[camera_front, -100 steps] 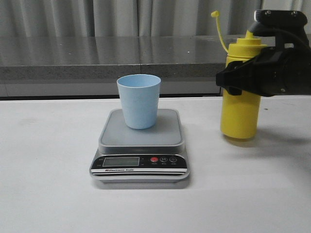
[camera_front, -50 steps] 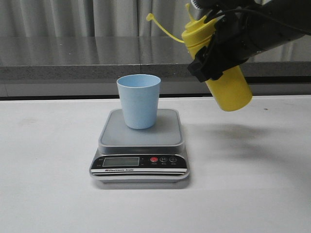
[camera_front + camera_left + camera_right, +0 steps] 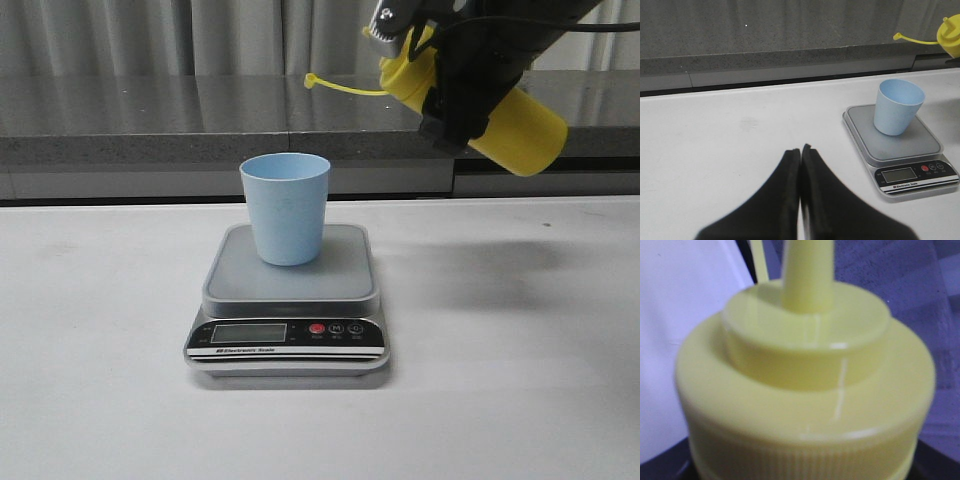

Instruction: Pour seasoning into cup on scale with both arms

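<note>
so right hand [image 3: 455,85] is clamped around the yellow bottle [image 3: 505,125], up in the air and off to the right of the cup [image 3: 286,208], tipped well over so the nozzle end points left and slightly up. the little tethered cap [image 3: 312,80] dangles out on its strap toward the cup side, so the nozzle looks uncapped, though i can't see the tip itself from the front. the wrist camera is basically all bottle shoulder and nozzle [image 3: 807,275].

cup sits upright on the grey platform of the scale [image 3: 288,290], which sits on the white worktop [image 3: 100,380]. left hand [image 3: 800,150] has its fingers pressed together, holding nothing, held high over the worktop well left of the scale.

my take on doing this bit well: the nozzle isn't over the cup yet, so slide the bottle left until the tip is above the rim before tipping further. go slow, keep that strap from brushing the cup, since a light plastic cup would likely shift or topple. don't rest anything on the platform or the reading goes off.
</note>
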Motion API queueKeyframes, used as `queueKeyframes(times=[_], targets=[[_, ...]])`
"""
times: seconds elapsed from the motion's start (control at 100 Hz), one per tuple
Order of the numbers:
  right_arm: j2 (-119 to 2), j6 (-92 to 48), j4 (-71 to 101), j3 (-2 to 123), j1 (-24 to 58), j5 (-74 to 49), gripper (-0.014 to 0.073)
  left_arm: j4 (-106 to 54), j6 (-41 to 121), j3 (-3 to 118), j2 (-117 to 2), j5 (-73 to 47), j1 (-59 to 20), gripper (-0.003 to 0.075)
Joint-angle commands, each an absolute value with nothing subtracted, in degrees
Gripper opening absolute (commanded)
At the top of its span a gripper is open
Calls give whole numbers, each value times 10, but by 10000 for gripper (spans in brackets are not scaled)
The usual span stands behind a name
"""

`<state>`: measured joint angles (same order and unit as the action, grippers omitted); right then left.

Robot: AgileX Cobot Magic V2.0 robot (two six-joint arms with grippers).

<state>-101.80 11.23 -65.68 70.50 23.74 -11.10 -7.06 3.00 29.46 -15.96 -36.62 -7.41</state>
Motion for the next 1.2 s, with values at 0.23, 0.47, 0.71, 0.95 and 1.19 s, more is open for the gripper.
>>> queueKeyframes(times=[0.23, 0.47, 0.71, 0.95, 1.19], targets=[[-1002, 224, -941, 732, 266, -142, -59, -79, 25, 310, -164, -326, -74, -20], [-1002, 218, -1031, 730, 286, -141, -59, -79, 25, 310, -164, -326, -74, -20], [-1003, 148, -1031, 730, 287, -136, -59, -79, 25, 310, -164, -326, -74, -20], [-1004, 84, -1031, 730, 290, -135, -59, -79, 25, 310, -164, -326, -74, -20], [-1013, 32, -1031, 730, 308, -165, -59, -79, 25, 310, -164, -326, -74, -20]])
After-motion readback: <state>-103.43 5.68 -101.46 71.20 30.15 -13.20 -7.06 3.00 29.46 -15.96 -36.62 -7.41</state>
